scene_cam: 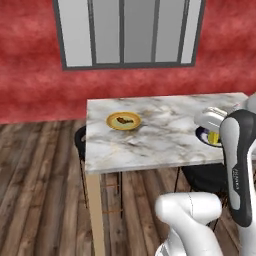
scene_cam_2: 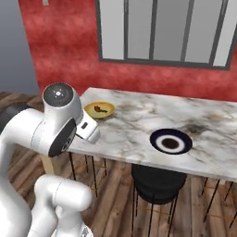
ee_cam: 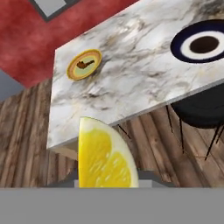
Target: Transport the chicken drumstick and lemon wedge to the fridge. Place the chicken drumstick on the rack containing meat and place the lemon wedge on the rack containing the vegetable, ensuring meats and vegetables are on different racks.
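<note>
- Clamping the lemon wedge [ee_cam: 105, 159], the gripper [ee_cam: 107, 181] sits at the hand view's bottom centre, jaws closed on it, above the table's [ee_cam: 144, 83] near edge.
- Chicken drumstick [ee_cam: 84, 64] lies on the yellow plate [ee_cam: 72, 72], upper left, near the table's far corner.
- Dark-rimmed plate [ee_cam: 177, 46], upper right, well apart.
- Open wooden floor [ee_cam: 26, 144] at left.

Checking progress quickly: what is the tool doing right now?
Tool: closed on the lemon wedge, held up off the marble table.
</note>
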Robot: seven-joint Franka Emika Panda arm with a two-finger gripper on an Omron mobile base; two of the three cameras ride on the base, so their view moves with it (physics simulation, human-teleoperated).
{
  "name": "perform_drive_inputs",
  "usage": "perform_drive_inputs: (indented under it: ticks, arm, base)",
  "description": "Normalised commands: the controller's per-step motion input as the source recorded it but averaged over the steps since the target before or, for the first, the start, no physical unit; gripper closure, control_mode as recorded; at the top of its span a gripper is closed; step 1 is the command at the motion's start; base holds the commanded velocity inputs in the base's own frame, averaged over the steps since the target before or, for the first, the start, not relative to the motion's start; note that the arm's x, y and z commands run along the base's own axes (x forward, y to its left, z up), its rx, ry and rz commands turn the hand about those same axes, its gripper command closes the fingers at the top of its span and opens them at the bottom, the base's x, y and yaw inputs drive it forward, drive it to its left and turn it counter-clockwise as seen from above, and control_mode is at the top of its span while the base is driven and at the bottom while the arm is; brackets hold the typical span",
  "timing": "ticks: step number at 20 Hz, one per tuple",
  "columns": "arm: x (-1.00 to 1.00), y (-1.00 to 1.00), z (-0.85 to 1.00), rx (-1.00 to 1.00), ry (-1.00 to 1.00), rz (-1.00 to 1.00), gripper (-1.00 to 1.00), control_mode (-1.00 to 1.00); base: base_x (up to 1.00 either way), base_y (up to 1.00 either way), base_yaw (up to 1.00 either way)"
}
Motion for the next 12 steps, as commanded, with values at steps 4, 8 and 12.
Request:
perform_drive_inputs:
  ticks: [4, 8, 12]
  arm:
    - [0.0, 0.0, 0.0, 0.0, 0.0, 0.0, 1.0, 1.0]
    - [0.0, 0.0, 0.0, 0.0, 0.0, 0.0, 1.0, 1.0]
    - [0.0, 0.0, 0.0, 0.0, 0.0, 0.0, 1.0, 1.0]
  base:
    - [-0.81, 0.98, 0.15]
    - [-0.58, 1.0, 0.16]
    - [-0.35, 1.0, 0.21]
